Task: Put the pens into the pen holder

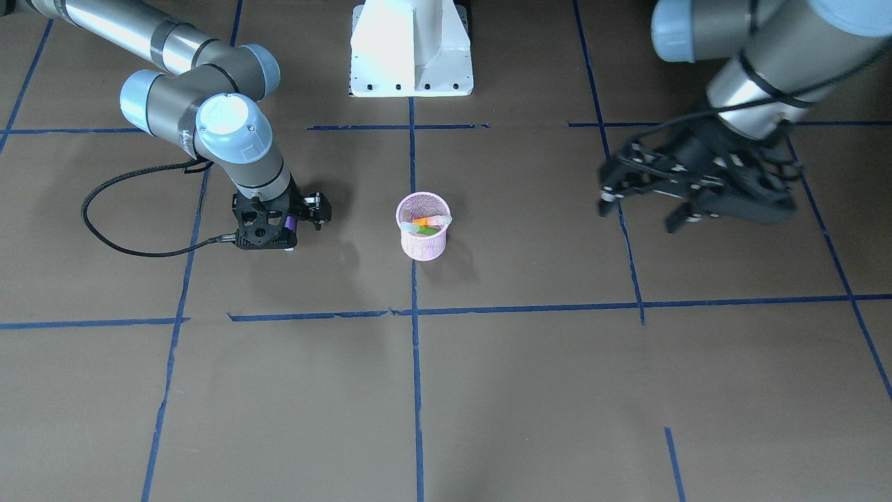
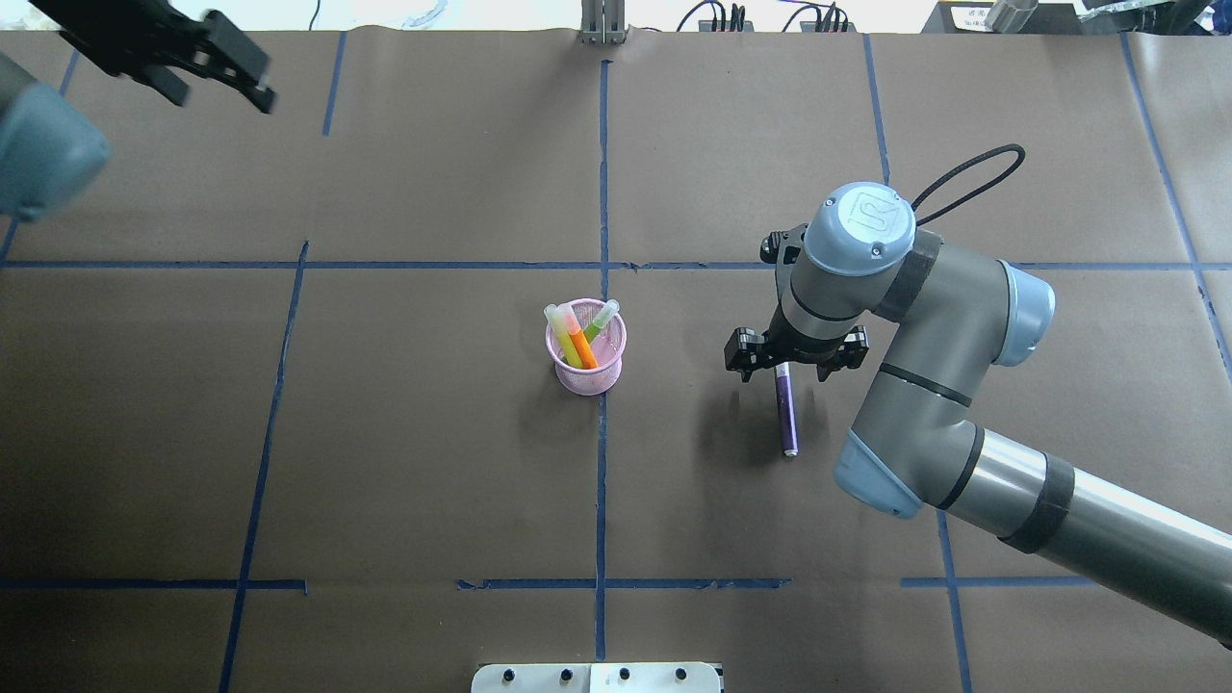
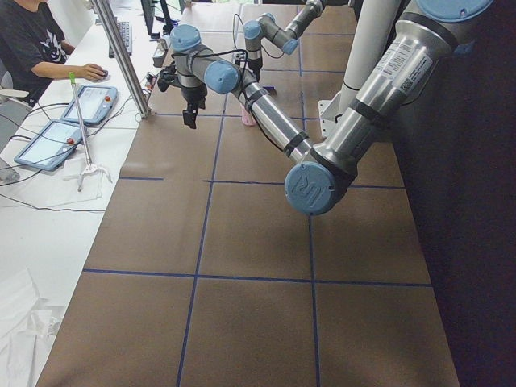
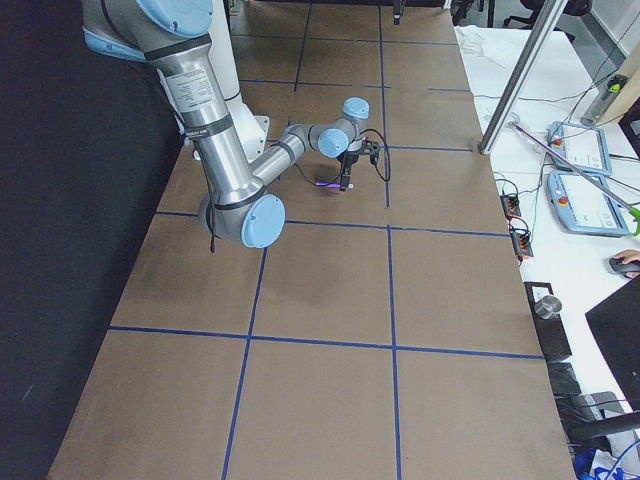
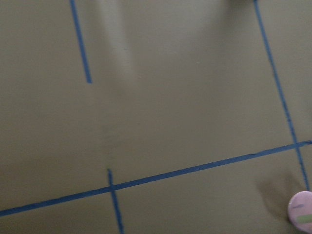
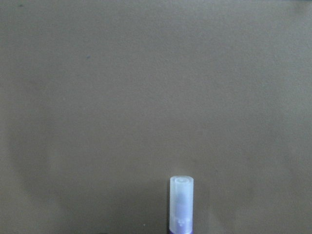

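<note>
The pink mesh pen holder [image 2: 586, 371] stands at the table's middle, also seen in the front view [image 1: 424, 244] and at the corner of the left wrist view [image 5: 302, 214]. An orange pen [image 2: 583, 348], a yellow-green pen [image 2: 563, 335] and a green pen [image 2: 599, 325] lean inside it. A purple pen [image 2: 786, 414] lies flat on the table to the holder's right. My right gripper [image 2: 795, 356] points down over its far end, jaws spread on either side of it. The pen's pale cap [image 6: 181, 202] shows in the right wrist view. My left gripper [image 2: 221, 96] hangs open and empty, high over the far left.
Blue tape lines [image 2: 602, 192] grid the brown table cover. The robot's white base [image 1: 411, 49] sits at the near middle edge. The right arm's black cable [image 1: 125, 230] loops beside its wrist. A person sits at a side desk [image 3: 32, 48] with tablets beyond the table's far edge.
</note>
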{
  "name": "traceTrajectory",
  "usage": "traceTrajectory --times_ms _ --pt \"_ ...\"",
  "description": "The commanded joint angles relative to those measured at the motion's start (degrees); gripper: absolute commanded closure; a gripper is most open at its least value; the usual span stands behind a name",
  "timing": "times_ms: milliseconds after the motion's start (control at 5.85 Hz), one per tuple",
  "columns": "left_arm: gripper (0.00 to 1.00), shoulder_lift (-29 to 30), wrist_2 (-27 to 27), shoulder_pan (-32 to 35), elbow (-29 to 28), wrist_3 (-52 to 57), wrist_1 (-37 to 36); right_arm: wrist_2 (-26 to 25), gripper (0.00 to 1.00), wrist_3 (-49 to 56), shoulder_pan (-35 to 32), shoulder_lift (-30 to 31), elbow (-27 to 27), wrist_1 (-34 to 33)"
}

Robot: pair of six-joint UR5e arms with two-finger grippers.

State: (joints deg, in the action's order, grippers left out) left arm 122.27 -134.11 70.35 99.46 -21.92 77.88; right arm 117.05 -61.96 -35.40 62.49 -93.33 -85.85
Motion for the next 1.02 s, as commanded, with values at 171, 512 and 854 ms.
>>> traceTrajectory --times_ms 171,512,854 --pt "0.00 -0.1 -0.3 5.7 -5.2 6.9 -2.1 0.2 0.01 0.0 0.4 0.1 1.0 0.2" --pt "0.00 -0.1 -0.3 5.8 -5.2 6.9 -2.1 1.0 0.29 -0.2 0.4 -0.2 1.0 0.2" --pt "0.00 -0.2 -0.3 7.5 -5.8 7.0 -2.6 1.2 0.47 -0.2 0.4 -0.3 1.0 0.2"
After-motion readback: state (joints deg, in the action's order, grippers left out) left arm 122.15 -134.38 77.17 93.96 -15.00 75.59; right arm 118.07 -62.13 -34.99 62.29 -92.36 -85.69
